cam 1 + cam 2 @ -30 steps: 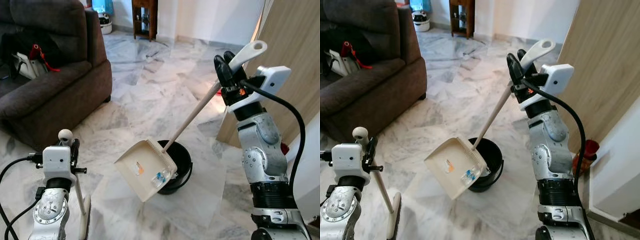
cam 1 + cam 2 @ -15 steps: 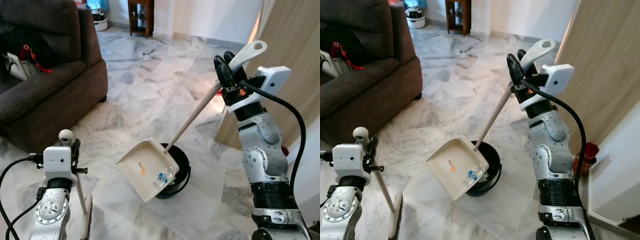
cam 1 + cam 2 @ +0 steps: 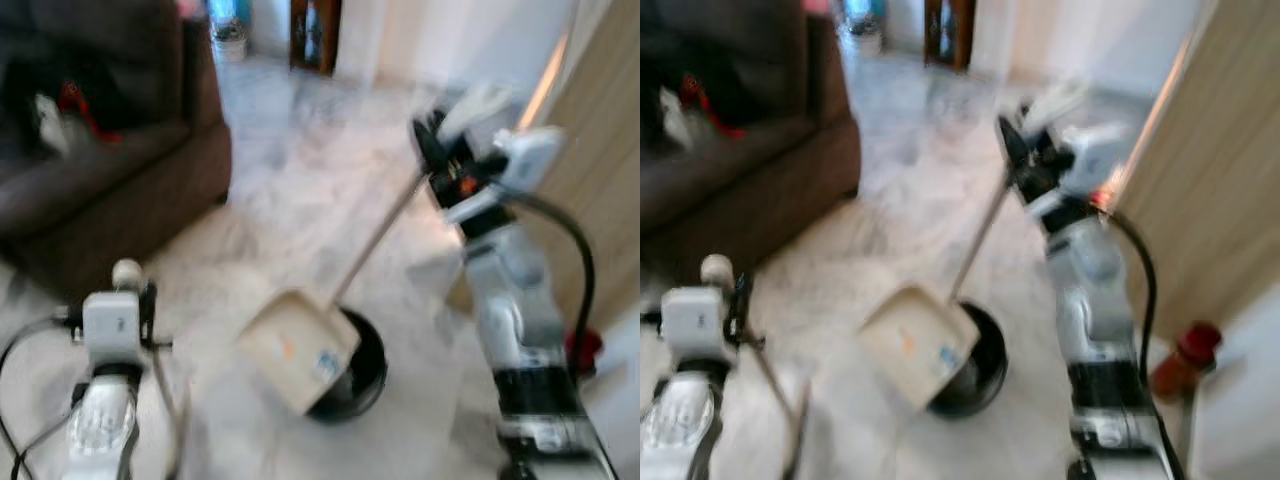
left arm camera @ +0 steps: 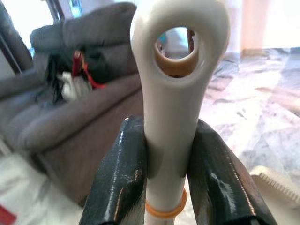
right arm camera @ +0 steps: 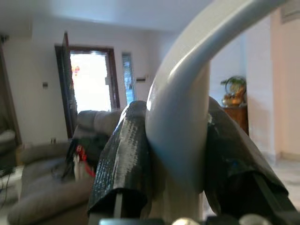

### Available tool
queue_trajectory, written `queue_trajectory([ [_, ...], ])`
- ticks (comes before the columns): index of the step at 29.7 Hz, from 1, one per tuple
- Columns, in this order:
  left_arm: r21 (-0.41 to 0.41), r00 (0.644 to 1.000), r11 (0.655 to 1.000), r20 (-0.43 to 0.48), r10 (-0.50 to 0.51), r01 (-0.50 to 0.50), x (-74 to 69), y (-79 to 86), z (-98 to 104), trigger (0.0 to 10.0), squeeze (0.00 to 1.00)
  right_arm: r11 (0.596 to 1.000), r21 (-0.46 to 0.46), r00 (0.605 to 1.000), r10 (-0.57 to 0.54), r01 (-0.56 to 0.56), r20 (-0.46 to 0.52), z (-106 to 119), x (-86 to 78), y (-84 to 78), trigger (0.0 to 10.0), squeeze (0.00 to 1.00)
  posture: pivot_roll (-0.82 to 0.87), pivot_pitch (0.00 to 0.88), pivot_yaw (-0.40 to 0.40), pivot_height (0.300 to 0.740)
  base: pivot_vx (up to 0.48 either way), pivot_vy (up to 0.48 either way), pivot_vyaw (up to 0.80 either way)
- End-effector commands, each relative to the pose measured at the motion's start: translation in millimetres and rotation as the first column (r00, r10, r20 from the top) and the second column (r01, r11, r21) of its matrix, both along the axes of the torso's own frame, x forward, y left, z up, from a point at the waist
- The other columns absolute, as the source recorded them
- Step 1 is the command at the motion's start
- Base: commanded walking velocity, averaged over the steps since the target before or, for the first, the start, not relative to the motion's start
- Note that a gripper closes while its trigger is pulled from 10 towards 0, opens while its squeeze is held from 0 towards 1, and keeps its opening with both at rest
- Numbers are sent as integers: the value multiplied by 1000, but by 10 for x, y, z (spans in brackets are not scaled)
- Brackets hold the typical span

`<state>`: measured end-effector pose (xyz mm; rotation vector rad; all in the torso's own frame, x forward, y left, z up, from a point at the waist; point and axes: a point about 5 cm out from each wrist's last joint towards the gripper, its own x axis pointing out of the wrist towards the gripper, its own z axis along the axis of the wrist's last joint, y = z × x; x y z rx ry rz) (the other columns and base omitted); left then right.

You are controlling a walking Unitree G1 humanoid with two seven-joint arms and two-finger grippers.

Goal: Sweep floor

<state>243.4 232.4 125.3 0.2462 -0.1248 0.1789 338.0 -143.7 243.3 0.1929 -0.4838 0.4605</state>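
My right claw is raised at chest height, both black fingers pressed tight on the top of the dustpan handle. The handle slants down and away from that claw to the cream dustpan, which hangs tilted over the rim of the black bucket on the marble floor. My left claw is low at my left side, clamped on the white broom handle just under its hanging loop. The brown sofa stands beyond it. Both head views are blurred.
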Motion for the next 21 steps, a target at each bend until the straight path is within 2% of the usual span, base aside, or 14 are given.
queue_trajectory([
  [1,5,999,1000,52,-11,11,9,-45,93,10000,0,999,28,996,-38,35,83,183,-51,-114,10000,0,70,0,-14,740,277,0,0],
  [21,4,998,1000,60,-9,9,16,-34,109,10000,0,999,28,996,-34,32,82,180,-53,-108,10000,0,69,0,-14,740,280,0,0],
])
